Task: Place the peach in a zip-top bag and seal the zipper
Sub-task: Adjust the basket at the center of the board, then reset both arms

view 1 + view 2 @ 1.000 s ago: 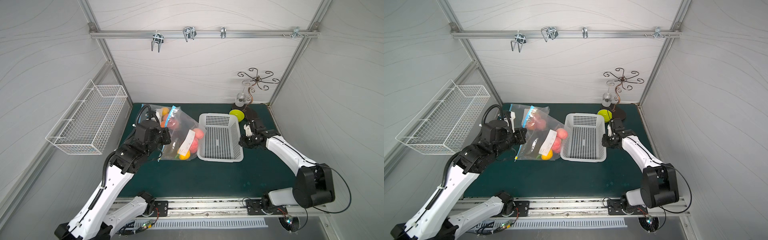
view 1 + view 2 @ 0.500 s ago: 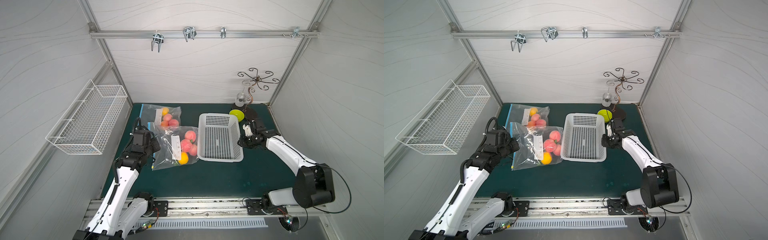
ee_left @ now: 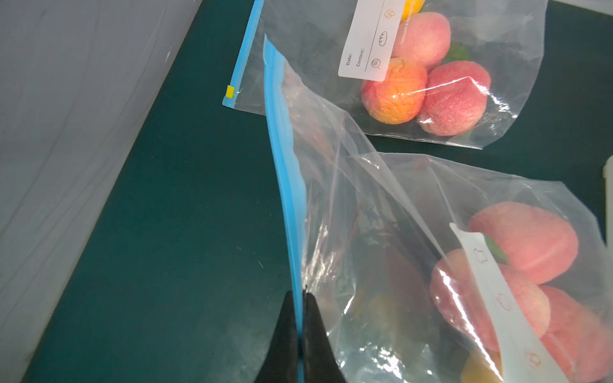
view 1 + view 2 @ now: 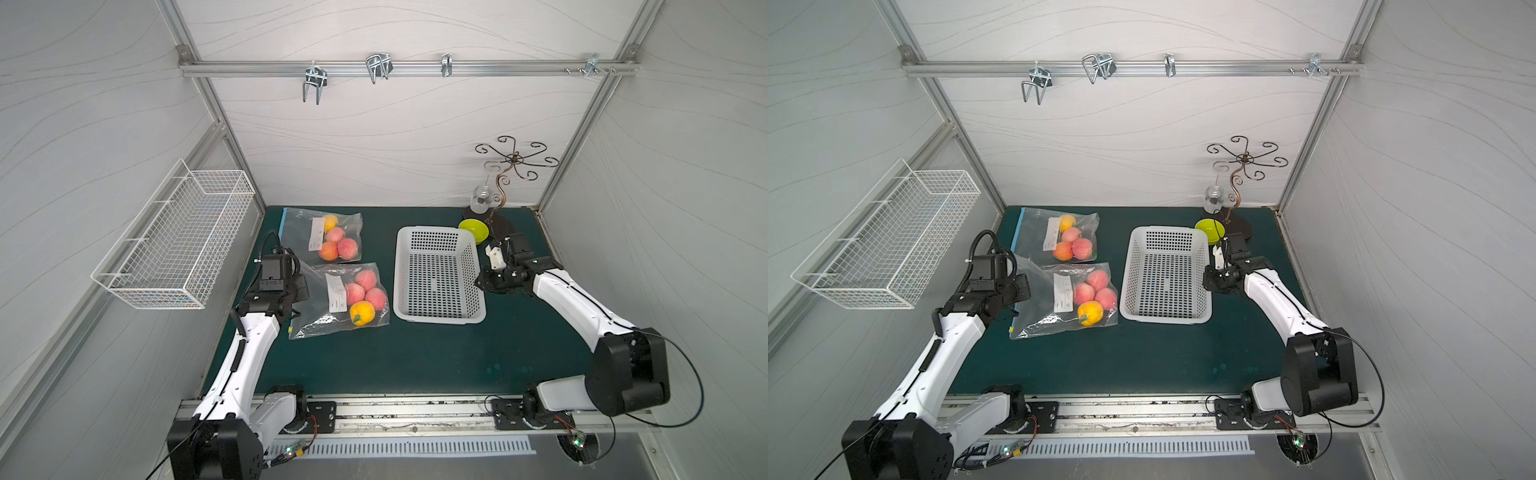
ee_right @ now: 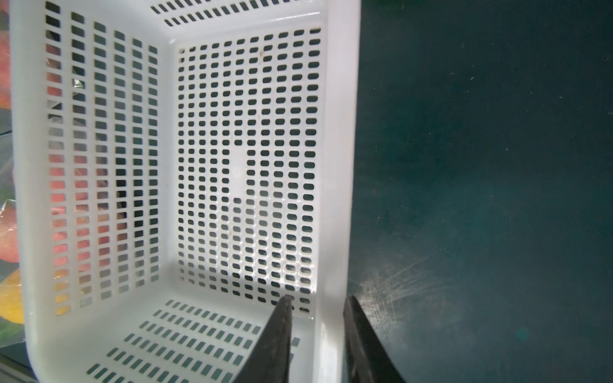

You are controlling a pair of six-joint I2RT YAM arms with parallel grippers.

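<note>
At left edge of green mat (image 4: 415,357): grips blue zipper strip (image 3: 285,165) of clear zip-top bag (image 4: 320,322) with left gripper (image 3: 301,293), jaws shut | pink peaches (image 4: 365,279) inside bag | right gripper (image 5: 318,298) slightly parted astride wall of white perforated basket (image 5: 341,165), holding nothing

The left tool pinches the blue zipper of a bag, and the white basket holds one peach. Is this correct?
Not quite: the white basket is empty, as the right wrist view shows. The left tool does pinch the blue zipper of a bag.
</note>
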